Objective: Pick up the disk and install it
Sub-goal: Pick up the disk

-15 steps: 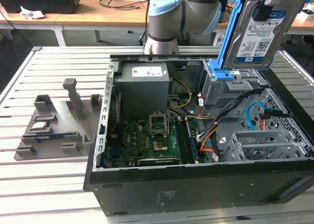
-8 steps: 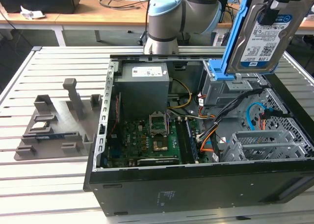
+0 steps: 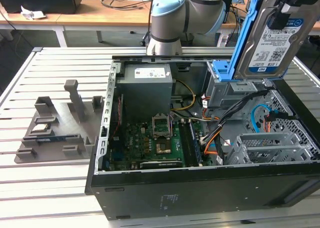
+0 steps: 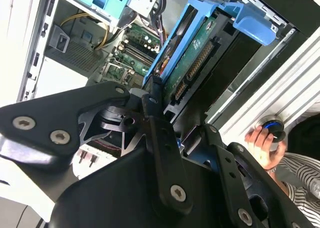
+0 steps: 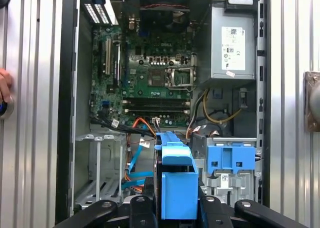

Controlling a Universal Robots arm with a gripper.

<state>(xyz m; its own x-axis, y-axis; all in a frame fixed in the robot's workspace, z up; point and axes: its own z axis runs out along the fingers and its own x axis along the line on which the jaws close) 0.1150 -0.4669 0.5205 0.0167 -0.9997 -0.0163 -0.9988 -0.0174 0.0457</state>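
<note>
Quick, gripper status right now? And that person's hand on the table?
Gripper: shut on the disk, held above the open computer case.
Person's hand: resting on a round black device.

Exterior view looks down obliquely on the open computer case (image 3: pixel 200 193); the first wrist view faces it from above, the second shows mostly the gripper and disk.
</note>
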